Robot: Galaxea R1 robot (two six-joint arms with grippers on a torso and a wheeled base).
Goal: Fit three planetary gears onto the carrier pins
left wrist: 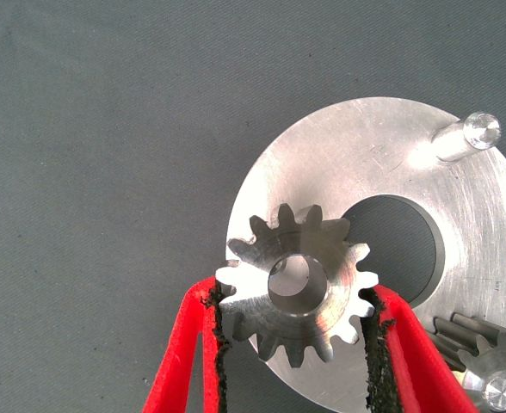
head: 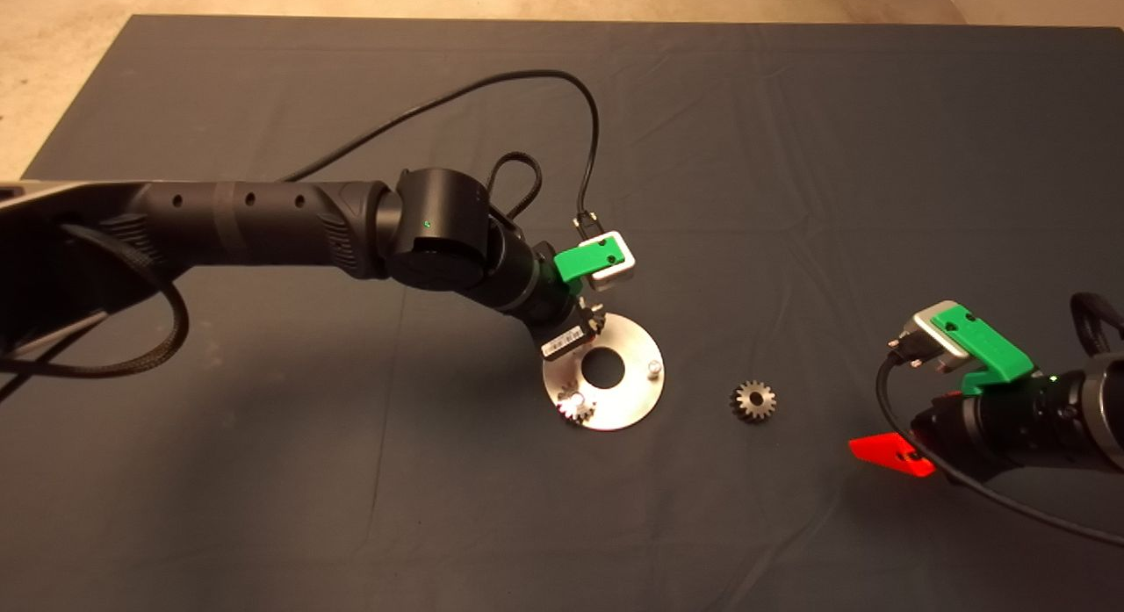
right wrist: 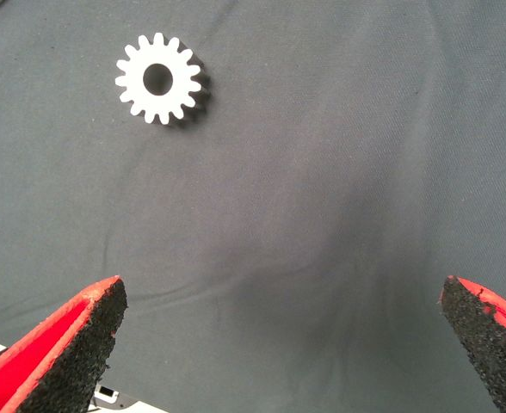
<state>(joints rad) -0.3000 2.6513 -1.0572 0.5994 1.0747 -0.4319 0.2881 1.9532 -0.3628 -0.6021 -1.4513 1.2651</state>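
The dark mat [head: 263,471] covers the counter. On it lies the round plate [head: 628,401], its ten o'clock edge hidden under the left hand [left wrist: 296,318], which pinches a gear [left wrist: 298,284] just above the plate. One gear [head: 580,407] sits on the seven o'clock pin; the three o'clock pin [head: 653,367] is bare. The last gear [head: 753,400] lies on the mat at the plate's three o'clock. The right hand [right wrist: 279,344], spread wide, hangs low at the mat's four o'clock edge.

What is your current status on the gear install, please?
Left gripper shut on second gear over carrier plate. One gear seated; third gear loose on mat. Right gripper open, idle. Nothing obstructing.
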